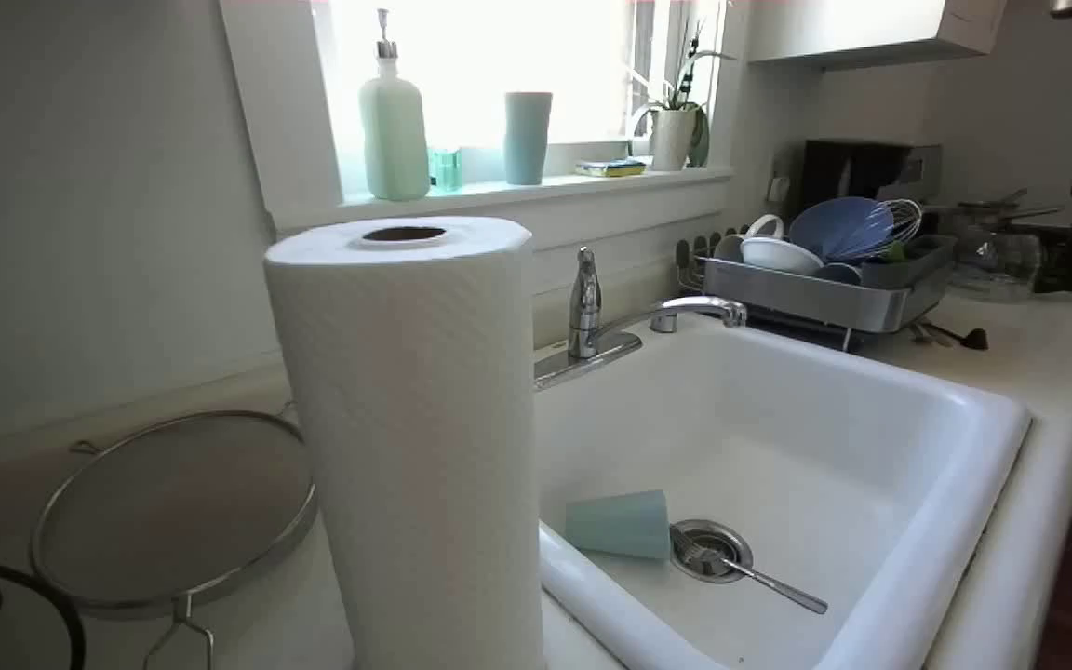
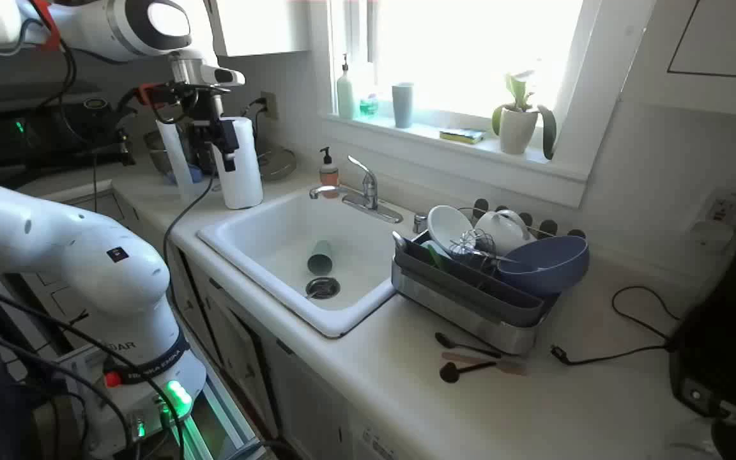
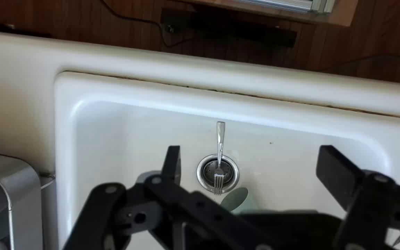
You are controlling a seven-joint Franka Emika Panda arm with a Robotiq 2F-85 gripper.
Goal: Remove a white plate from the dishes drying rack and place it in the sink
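In both exterior views the dishes drying rack [image 1: 806, 293] [image 2: 457, 303] stands on the counter beside the sink [image 2: 278, 246]. A white dish, which looks like the white plate [image 2: 446, 223] [image 1: 781, 255], leans in the rack's sink-side end, next to a white mug and a blue bowl [image 2: 544, 263]. Its lower part is hidden by the rack and a whisk. My gripper [image 3: 248, 163] [image 2: 229, 156] hangs high above the sink, pointing down, well away from the rack. Its fingers are spread wide with nothing between them; the wrist view looks past them onto the basin floor.
In the sink lie a pale teal cup [image 1: 620, 526] and a fork [image 3: 219, 146] across the drain. The chrome tap [image 2: 368, 191] reaches over the basin's back. A paper towel roll [image 2: 240, 166] stands well away from my gripper. Dark spoons [image 2: 470, 348] lie in front of the rack.
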